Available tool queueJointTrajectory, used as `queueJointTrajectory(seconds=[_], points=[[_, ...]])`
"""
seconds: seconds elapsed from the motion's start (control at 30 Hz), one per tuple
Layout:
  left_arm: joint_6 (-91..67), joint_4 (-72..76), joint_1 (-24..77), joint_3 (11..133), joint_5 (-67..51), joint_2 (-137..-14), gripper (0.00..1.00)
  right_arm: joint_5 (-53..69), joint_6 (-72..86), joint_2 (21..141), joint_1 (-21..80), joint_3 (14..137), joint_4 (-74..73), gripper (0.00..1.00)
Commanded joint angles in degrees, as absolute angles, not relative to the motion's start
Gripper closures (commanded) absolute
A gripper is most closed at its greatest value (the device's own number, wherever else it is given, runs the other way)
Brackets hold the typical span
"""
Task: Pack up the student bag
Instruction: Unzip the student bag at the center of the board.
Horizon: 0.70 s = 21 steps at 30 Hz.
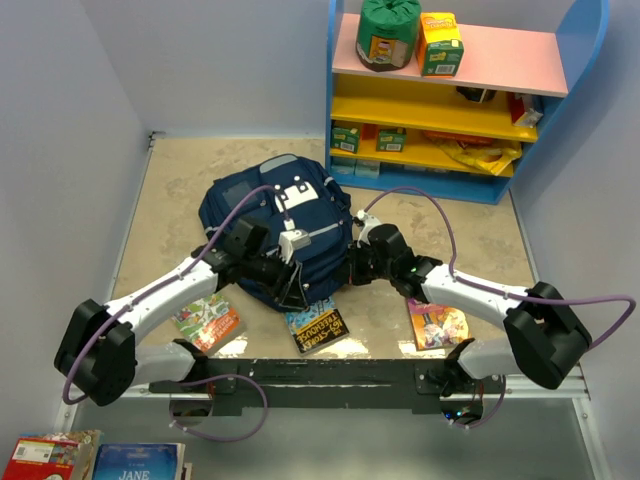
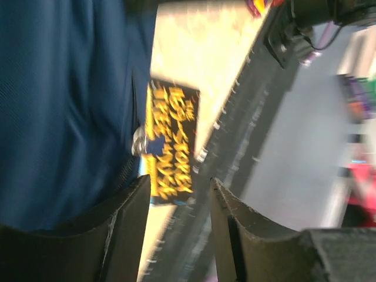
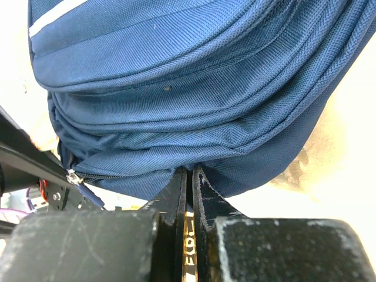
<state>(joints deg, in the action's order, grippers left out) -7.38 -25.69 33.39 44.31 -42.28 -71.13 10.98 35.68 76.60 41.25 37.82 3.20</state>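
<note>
Bag (image 1: 272,215) lies slumped on the table (image 1: 170,200), between the two claws.

Right claw (image 3: 189,176): fingers pressed together, tips buried in the bag's lower edge directly ahead. It looks to be pinching a fold of cloth, though the tips hide the fold itself. Zip pull (image 3: 73,175) hangs off to this claw's left.

Left claw (image 2: 176,200): fingers spread, nothing between them. Bag cloth fills the view to its left, just beside the left finger. A black book (image 2: 171,144) with yellow lettering lies just ahead.

Handling, as judged: woven cloth, soft and limp, creased in deep folds. It will sag and give no push-back. Flat panels would likely slip from a pinch. Better holds are the stitched seams, the zip edge and the rim of the opening. Probably light while this slack.
</note>
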Motion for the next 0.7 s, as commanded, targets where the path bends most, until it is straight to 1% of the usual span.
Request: queueJointTrajectory(seconds=[0.0, 0.07, 0.17, 0.23, 0.27, 0.3, 0.37, 0.43, 0.57, 0.67], points=[[-24.24, -14.54, 33.05, 36.06, -49.82, -71.28, 0.51, 9.05, 34.19, 74.62, 41.22, 41.92, 2.29, 1.0], [-27.58, -11.79, 32.96, 34.02, -49.31, -70.32, 0.49, 8.88, 33.93, 74.71, 41.31, 42.45, 2.2, 1.0], [-27.94, -9.84, 31.82, 32.52, -45.55, -69.44, 0.41, 9.4, 34.01, 74.71, 41.31, 42.71, 2.55, 1.0], [-29.0, -8.88, 30.59, 32.61, -44.57, -69.0, 0.38, 9.58, 34.01, 74.62, 41.22, 42.71, 2.72, 1.0], [-30.31, -8.7, 30.15, 32.69, -43.95, -68.91, 0.26, 9.75, 34.1, 74.71, 41.31, 42.63, 2.9, 1.0], [-30.67, -8.09, 29.97, 32.52, -43.51, -68.73, 0.19, 9.93, 34.01, 74.71, 41.31, 42.63, 2.99, 1.0], [-30.68, -7.48, 29.62, 32.52, -42.28, -68.99, 0.1, 10.54, 34.28, 74.71, 41.31, 42.89, 3.08, 1.0], [-30.59, -5.63, 29.53, 32.08, -41.31, -69.61, 0.08, 10.63, 34.45, 74.71, 41.31, 43.15, 3.16, 1.0], [-31.99, -0.45, 29.71, 30.76, -40.43, -70.49, 0.08, 11.07, 35.07, 74.18, 41.31, 43.68, 3.6, 1.0], [-31.73, 3.68, 29.71, 31.46, -39.2, -71.45, 0.13, 11.6, 35.51, 74.0, 41.31, 43.68, 4.13, 1.0]])
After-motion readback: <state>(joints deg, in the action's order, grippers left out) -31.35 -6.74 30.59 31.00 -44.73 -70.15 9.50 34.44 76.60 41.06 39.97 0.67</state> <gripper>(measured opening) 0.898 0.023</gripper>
